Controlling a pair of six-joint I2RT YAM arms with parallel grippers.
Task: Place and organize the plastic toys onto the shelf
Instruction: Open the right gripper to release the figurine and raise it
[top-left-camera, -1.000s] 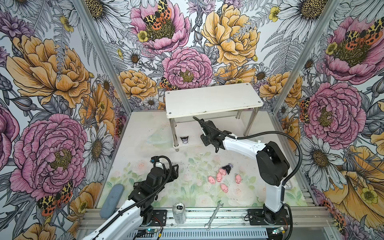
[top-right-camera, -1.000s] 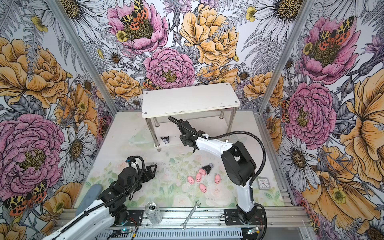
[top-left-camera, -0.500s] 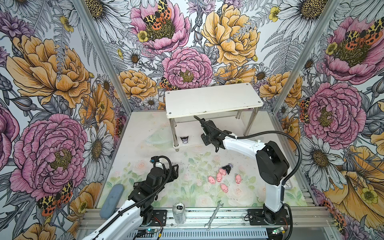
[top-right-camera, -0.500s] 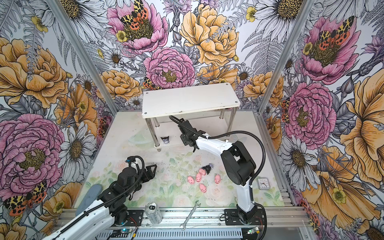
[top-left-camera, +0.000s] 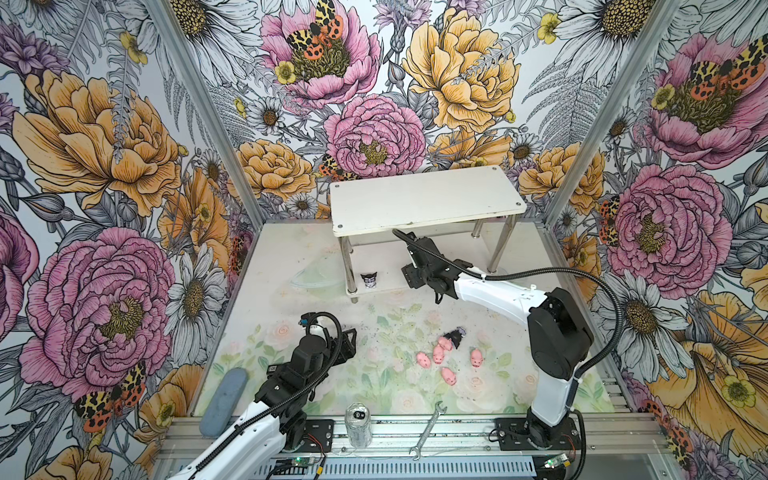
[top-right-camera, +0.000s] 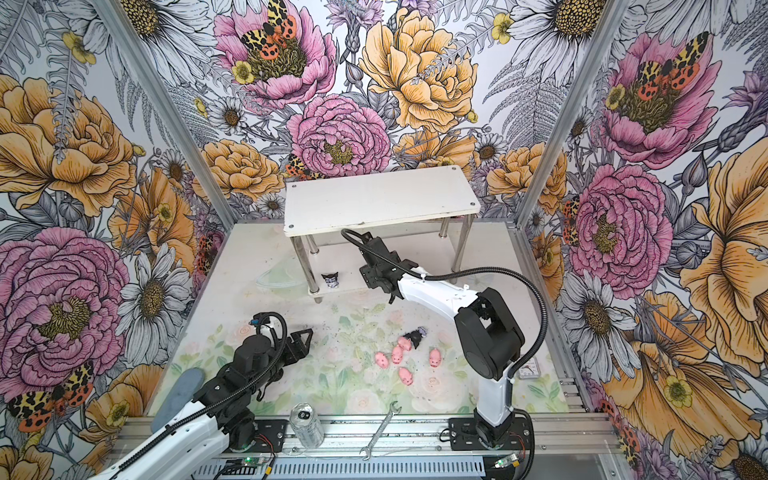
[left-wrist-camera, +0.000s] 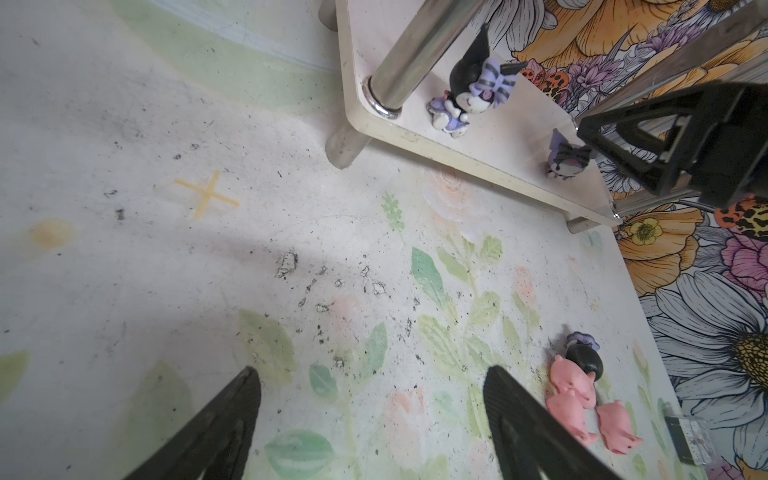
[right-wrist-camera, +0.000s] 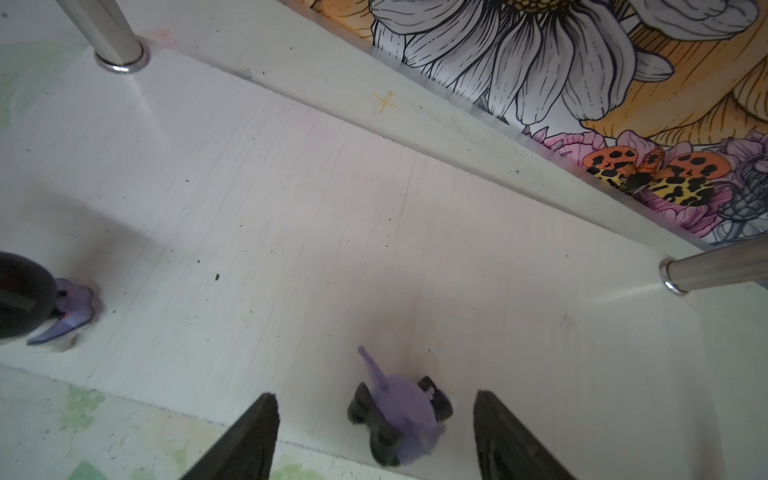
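Right gripper (right-wrist-camera: 374, 397) wider now (figurine (right-wrist-camera: 399, 415) loose between)

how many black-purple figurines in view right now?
3. Two on the shelf's lower tier: one figurine by the front-left leg, another inside the open right gripper. The third lies on the table against a pig. None seem hidden.

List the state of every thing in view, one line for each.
shelf, upright.
left claw, open, empty.
right claw, open, around a figurine, not gripping it.
first figurine, upright on the lower tier.
second figurine, on the lower tier inside the right claw, free.
third figurine, lying on the mat against a pig.
pigs, five, all on the mat.
can, upright on the front rail.
wrench, lying flat across the front rail.
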